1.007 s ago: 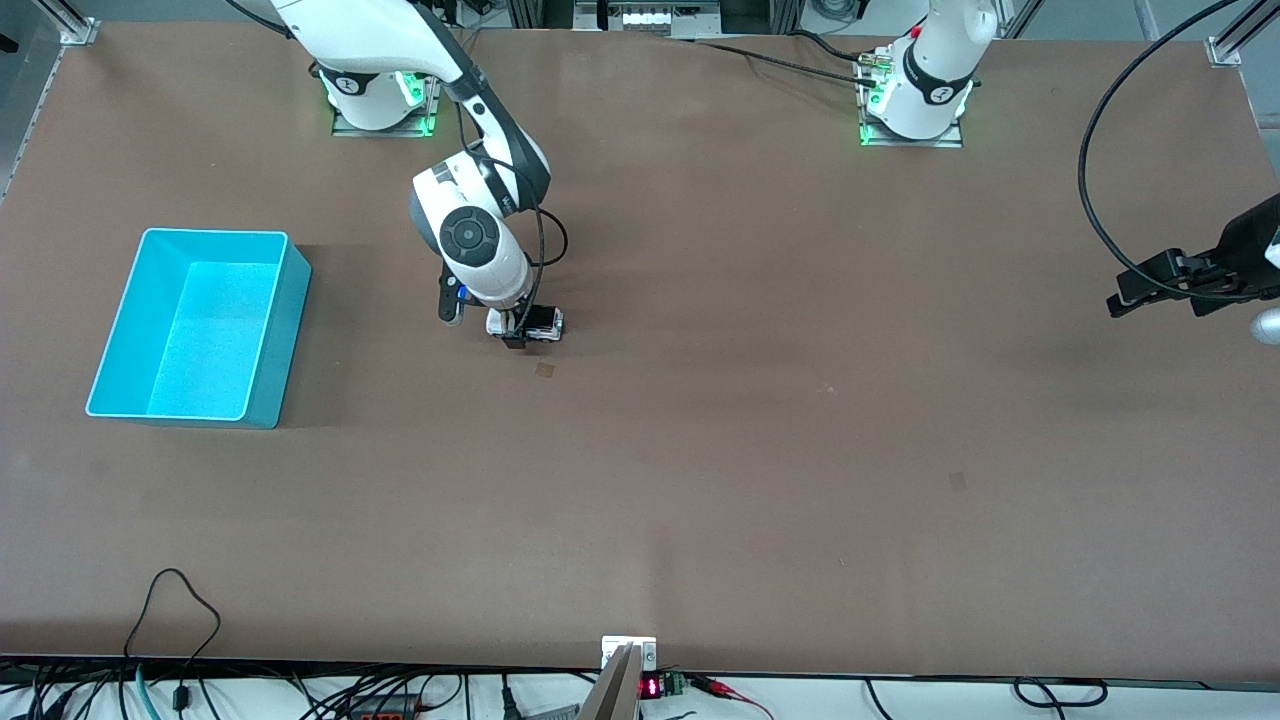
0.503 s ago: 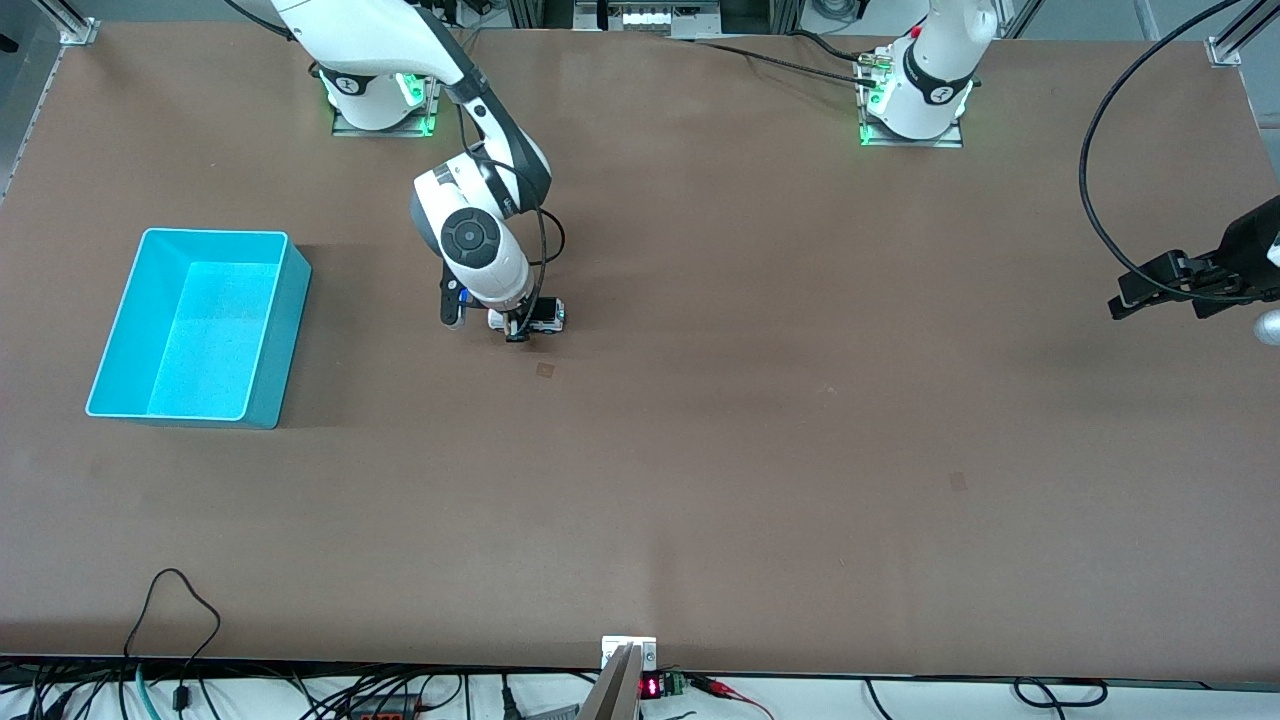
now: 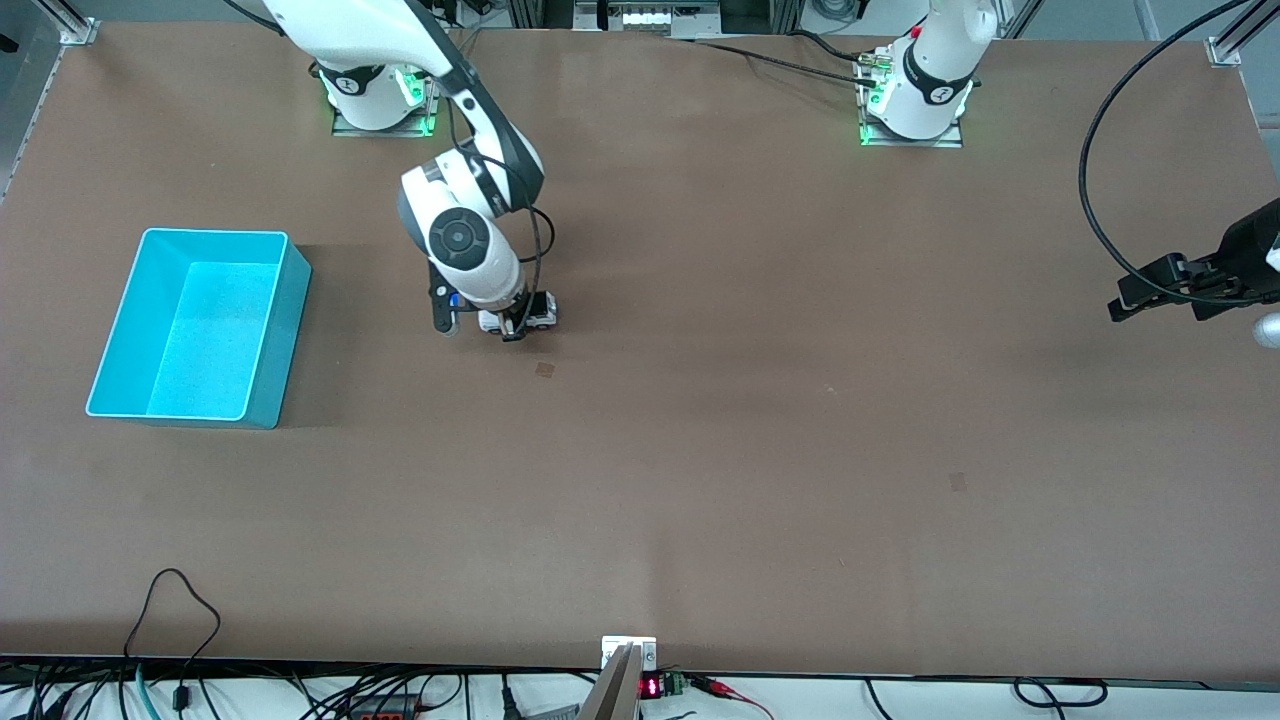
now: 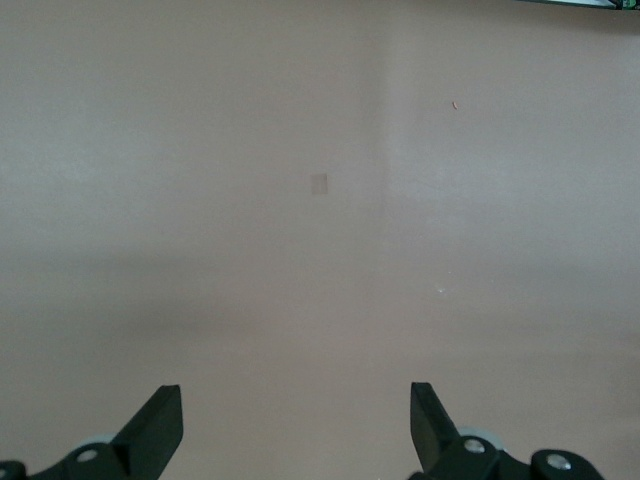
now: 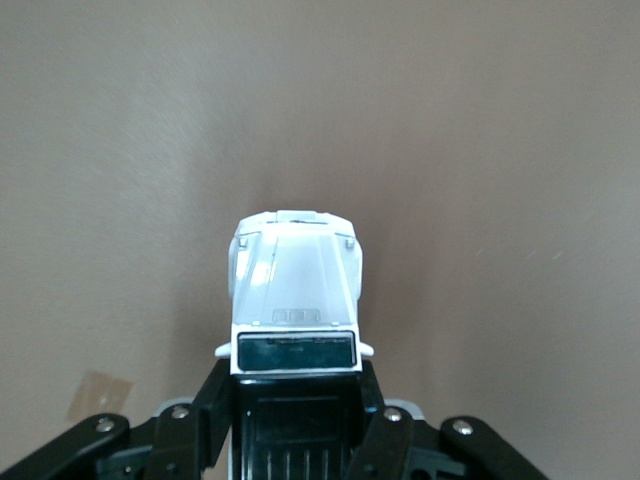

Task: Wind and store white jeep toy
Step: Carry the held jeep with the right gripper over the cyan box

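Observation:
The white jeep toy (image 3: pixel 541 314) is at table level, nearer the arms' bases than mid-table. It is small, with a black rear roof. My right gripper (image 3: pixel 515 326) comes down on it from above, shut on its black rear section. In the right wrist view the white hood (image 5: pixel 295 280) points away from the right gripper (image 5: pixel 295 415), and both fingers (image 5: pixel 213 405) press the jeep's sides. I cannot tell whether its wheels touch the table. My left gripper (image 3: pixel 1130 298) waits at the left arm's end of the table. There the left gripper (image 4: pixel 295 430) is open over bare table.
A turquoise bin (image 3: pixel 283 330) stands open toward the right arm's end of the table, beside the jeep with a gap between them. A small tan patch (image 3: pixel 545 370) lies on the table just nearer the camera than the jeep. A black cable (image 3: pixel 1095 200) loops near the left gripper.
My right gripper has shut on the jeep and shifted it a little toward the bin. The left arm has not moved.

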